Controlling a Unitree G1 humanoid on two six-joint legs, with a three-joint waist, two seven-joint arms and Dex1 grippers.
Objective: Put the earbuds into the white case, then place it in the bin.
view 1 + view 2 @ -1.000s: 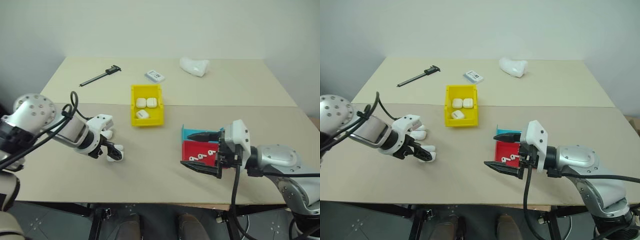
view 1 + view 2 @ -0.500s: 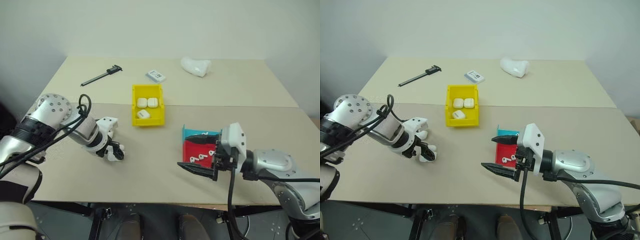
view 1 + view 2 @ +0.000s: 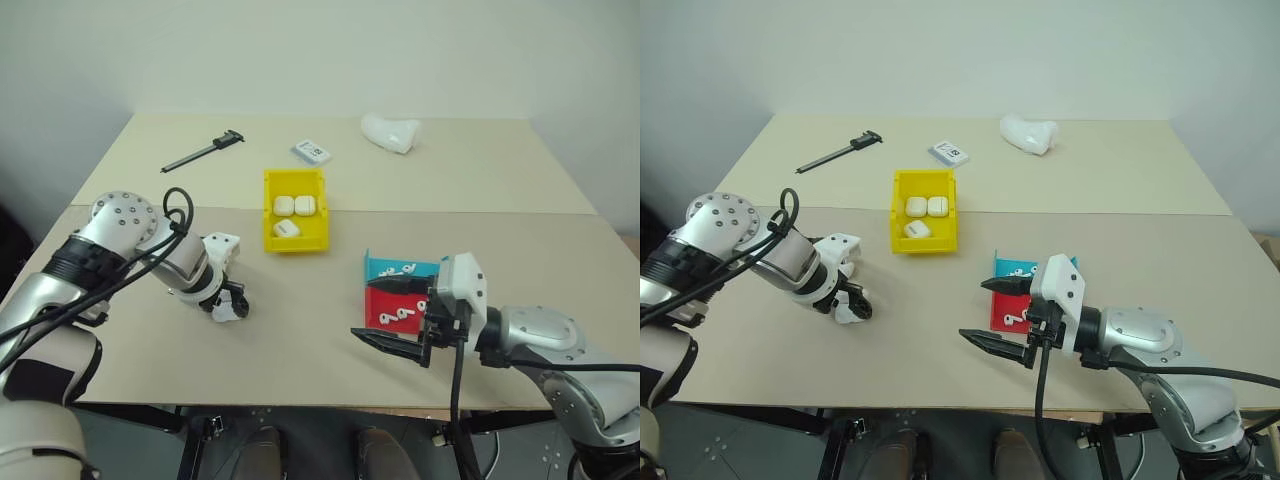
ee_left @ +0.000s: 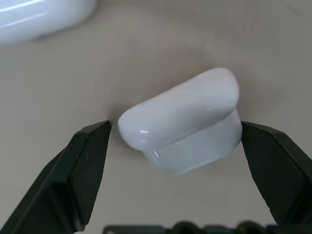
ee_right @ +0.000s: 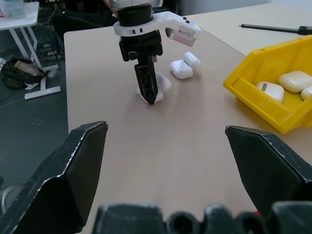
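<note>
Straddling the white case (image 4: 183, 122), the left gripper (image 3: 226, 303) points nearly straight down with its fingers spread wide, one on each side of the case's long axis, not pinching yet. So the left arm's clearly nearer, while the right gripper (image 3: 388, 312) hangs wide open and empty by the red tray (image 3: 385, 309) with the earbuds (image 3: 398, 314). All of it's on a plain tan table (image 3: 300, 340), with the yellow bin (image 3: 294, 246) just behind and plenty of room.
</note>
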